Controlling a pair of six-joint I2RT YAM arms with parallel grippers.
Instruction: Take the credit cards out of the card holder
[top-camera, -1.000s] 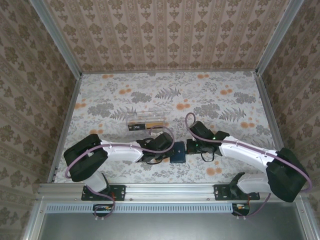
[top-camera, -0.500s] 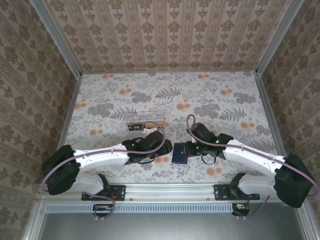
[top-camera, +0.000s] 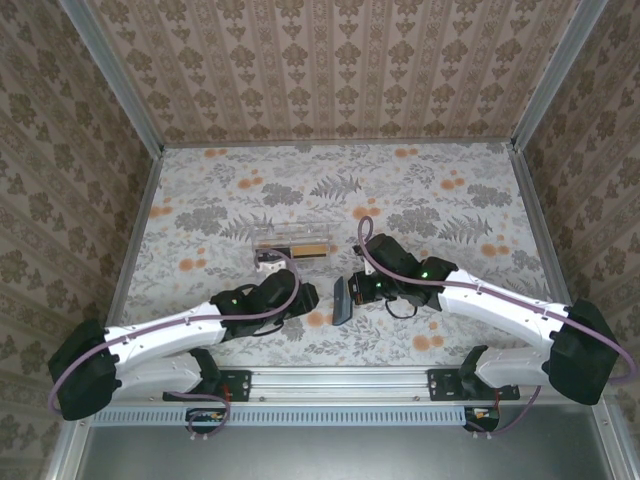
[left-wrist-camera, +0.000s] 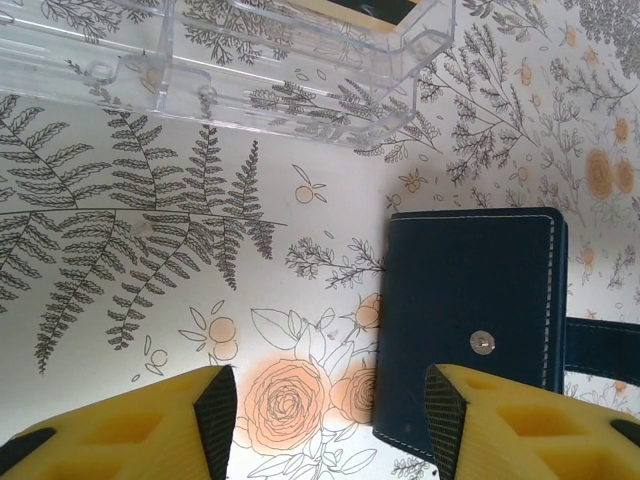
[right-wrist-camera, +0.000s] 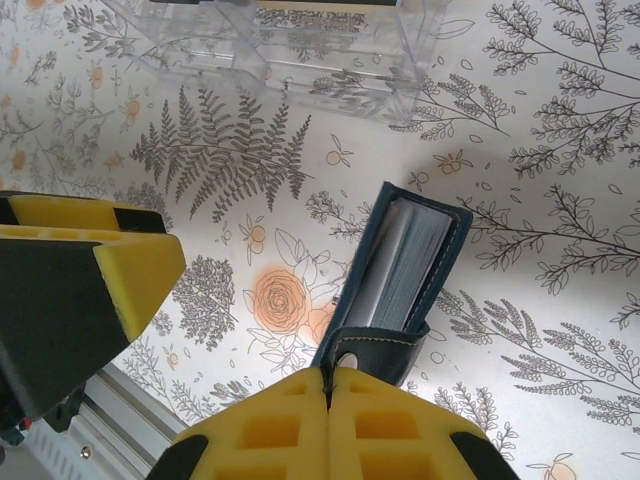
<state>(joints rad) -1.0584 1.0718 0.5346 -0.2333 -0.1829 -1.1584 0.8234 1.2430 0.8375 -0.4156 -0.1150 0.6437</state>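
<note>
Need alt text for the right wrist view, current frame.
The right hand is shut on the snap strap of the navy card holder, held edge-up and slightly open over the floral table cover. A clear plastic box lies beyond it.

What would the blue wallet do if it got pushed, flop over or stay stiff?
The card holder probably tips over easily: it is up on a thin edge, with the right tool pinching its snap strap. It is likely fairly stiff, since its thick stitched covers look flat. The thin strap probably bends.
</note>
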